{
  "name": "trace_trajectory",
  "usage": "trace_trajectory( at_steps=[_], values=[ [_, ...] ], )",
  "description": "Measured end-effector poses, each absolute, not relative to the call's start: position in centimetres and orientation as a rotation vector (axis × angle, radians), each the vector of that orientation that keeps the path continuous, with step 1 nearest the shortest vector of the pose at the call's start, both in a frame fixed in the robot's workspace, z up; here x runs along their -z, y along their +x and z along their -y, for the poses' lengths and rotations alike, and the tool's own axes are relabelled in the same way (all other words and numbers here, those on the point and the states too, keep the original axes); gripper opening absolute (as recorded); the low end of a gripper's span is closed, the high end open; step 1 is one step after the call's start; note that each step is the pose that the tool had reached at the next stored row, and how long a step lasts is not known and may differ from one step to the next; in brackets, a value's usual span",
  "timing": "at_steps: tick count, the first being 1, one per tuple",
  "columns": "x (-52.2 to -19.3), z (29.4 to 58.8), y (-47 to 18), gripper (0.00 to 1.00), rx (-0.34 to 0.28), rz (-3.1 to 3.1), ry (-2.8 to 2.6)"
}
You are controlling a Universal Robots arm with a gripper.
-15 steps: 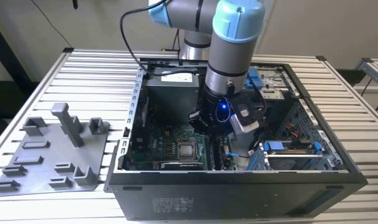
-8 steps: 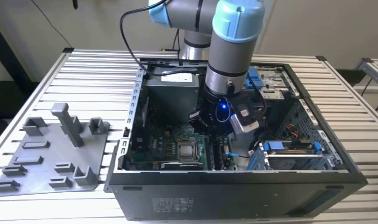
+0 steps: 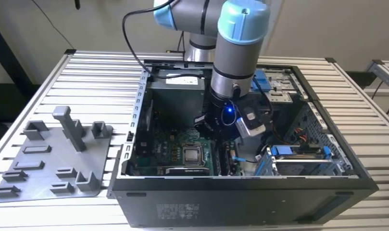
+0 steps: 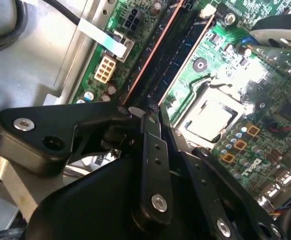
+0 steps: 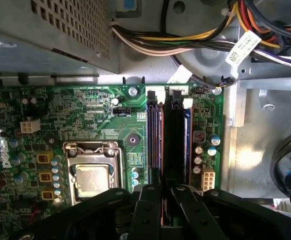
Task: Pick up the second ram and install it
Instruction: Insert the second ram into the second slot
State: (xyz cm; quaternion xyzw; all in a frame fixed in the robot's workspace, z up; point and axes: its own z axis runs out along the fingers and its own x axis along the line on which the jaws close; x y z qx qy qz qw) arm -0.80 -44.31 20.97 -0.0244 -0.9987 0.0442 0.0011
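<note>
So the arm is down inside the open PC case (image 3: 245,202), around the middle of the exterior view, just to the exterior view's right of the CPU socket (image 3: 193,155).

In both wrist views the gripper (image 5: 166,191) (image 4: 155,109) has its fingers nearly together. It looks like they're pinching the second ram (image 5: 174,140) (image 4: 178,55) across its thin faces, near one end. The stick stands on edge and runs lengthwise away from the fingers, right over the memory slots on the green motherboard (image 5: 110,125), between the socket and the board's edge. I can't tell from these shots whether it's fully seated or just resting in the slot mouth.

My take on how it handles:
- It's light, so weight is a non-issue.
- It's stiff along its length but thin, so a push that's off to one side could bend or twist it.
- It's fragile too (chips on the faces, contacts along the bottom edge).
- The flat faces are fairly smooth, so it could slide in the pads under a hard downward push.
- The best hold is across the faces up near the top edge, well clear of the contact edge.
</note>
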Motion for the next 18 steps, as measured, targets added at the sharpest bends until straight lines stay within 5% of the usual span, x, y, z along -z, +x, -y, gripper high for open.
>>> trace_trajectory(
  at_steps=[18],
  values=[
    [-22.8, 44.1, -0.8, 0.22, -0.135, 3.136, -0.077]
  ],
)
